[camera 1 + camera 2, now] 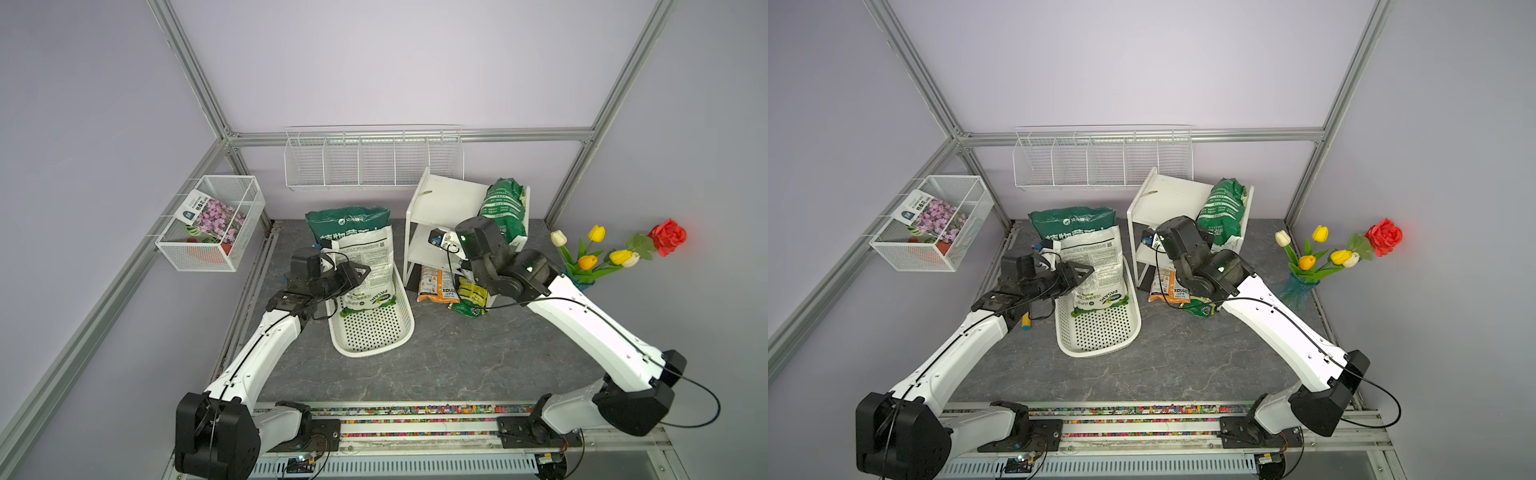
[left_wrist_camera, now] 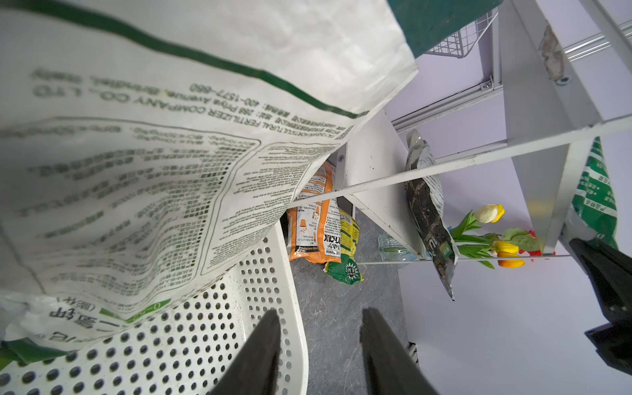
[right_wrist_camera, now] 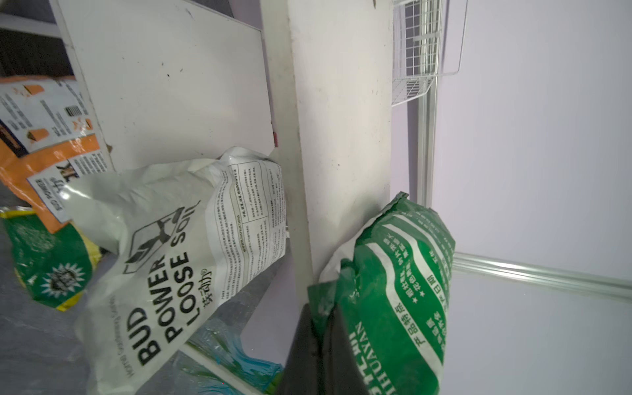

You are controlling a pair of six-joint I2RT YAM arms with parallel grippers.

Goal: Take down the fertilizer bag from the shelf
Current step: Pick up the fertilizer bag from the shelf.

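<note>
right wrist view alone shows right jaws pinching green bag (image 3: 393, 273); left jaws apart, empty.

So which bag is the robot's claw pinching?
The green bag with white stripes, standing on top of the shelf. The right gripper is shut on its corner; the white soil bag and orange bag are untouched.

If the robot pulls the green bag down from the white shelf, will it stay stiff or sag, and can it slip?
Probably floppy: the green bag is creased and bent where it stands on the shelf. It bulges, so it is likely heavy for its size. The right pincer pinches only a thin edge, so it may slip.
</note>
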